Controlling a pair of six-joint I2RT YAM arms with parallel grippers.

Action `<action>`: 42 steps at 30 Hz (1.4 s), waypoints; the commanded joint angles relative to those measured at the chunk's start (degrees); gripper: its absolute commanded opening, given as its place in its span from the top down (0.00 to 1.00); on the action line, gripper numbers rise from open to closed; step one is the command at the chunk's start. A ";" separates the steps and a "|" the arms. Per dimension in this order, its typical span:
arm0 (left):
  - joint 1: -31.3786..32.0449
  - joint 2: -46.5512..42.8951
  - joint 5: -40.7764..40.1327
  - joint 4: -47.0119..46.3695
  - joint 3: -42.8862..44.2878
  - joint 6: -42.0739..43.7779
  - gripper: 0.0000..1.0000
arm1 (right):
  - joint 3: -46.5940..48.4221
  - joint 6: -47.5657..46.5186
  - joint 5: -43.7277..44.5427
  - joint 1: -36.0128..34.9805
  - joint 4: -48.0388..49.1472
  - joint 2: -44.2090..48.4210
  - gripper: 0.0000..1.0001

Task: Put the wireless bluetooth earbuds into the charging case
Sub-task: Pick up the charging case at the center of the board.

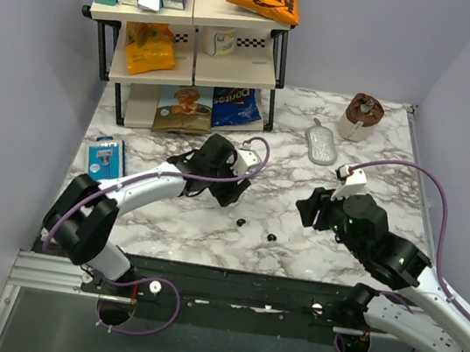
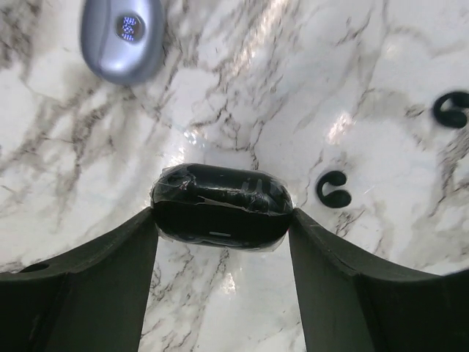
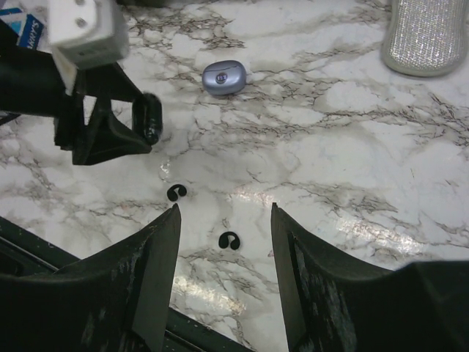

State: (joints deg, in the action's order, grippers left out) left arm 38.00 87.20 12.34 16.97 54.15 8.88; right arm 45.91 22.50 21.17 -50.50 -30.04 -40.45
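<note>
Clutter keeps to the far half of the marble table [image 1: 377, 175]. A wire shelf [image 1: 191, 54] of snack bags and boxes stands at 11 o'clock and a brown-topped cup [image 1: 361, 117] at 1 o'clock. A silver pouch [image 1: 320, 144] lies near the cup, and a blue packet [image 1: 106, 159] lies at 9 o'clock. A lavender-grey pod [image 3: 224, 77] lies well apart from the rest, at 11 o'clock in the left wrist view.

The left gripper [image 1: 226, 185] is clamped on the black charging case [image 2: 220, 205], one finger at each end; whether the case touches the marble cannot be told. The near earbud [image 1: 240, 222] lies loose at 5 o'clock from that gripper, with the second earbud [image 1: 271, 235] near it at 4 o'clock. The right gripper [image 1: 314, 207] hangs at 2 o'clock from the buds, fingers part open. Pale walls [image 1: 25, 38] enclose the table.
</note>
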 commanded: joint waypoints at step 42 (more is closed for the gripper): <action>23.79 -27.26 -15.50 -63.29 -36.04 -4.93 1.00 | 8.49 -3.87 -27.67 0.14 4.55 -18.26 0.16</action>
State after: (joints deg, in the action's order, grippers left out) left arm 60.97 61.45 -2.07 -46.35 18.39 3.22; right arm 53.17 19.40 -4.78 -50.50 -27.77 -58.08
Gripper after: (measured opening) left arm 0.740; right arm 0.841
